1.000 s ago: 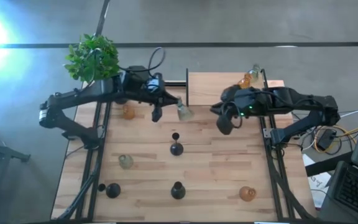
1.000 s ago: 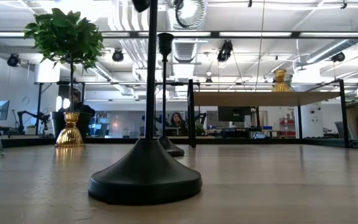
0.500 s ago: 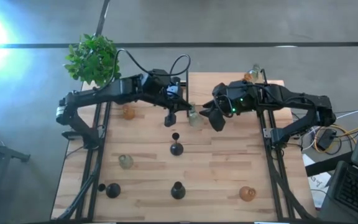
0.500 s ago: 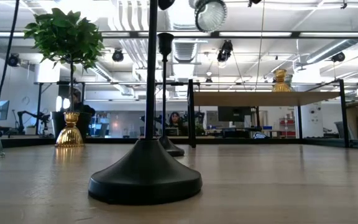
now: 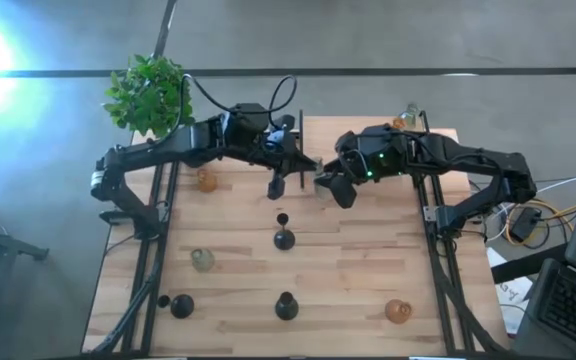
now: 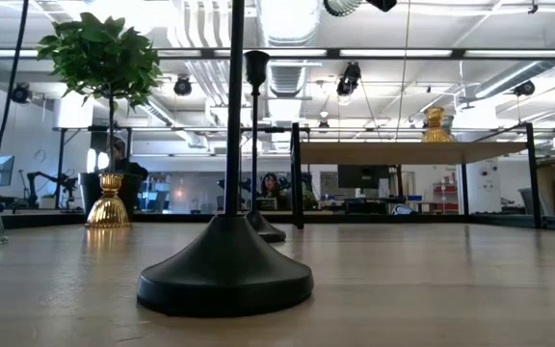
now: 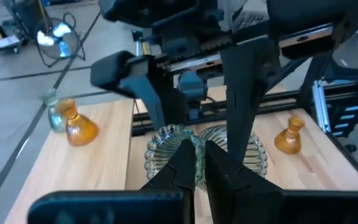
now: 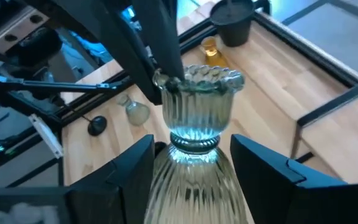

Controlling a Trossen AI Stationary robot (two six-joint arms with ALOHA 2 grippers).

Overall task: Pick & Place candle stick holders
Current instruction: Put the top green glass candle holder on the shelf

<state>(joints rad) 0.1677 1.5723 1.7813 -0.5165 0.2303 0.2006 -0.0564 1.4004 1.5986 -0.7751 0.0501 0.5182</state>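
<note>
Behind wooden table [image 6: 432, 289]: office room.

Clear holder [image 8: 199, 118] between both grippers, seemingly.

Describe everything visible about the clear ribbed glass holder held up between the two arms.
The clear glass holder is pale, vertically ribbed, with a scalloped cup rim, a narrow neck and a flaring body. It hangs in the air above the table, tipped on its side. The left gripper pinches its rim, shut on it. The right gripper straddles the body with its fingers open on either side.
</note>
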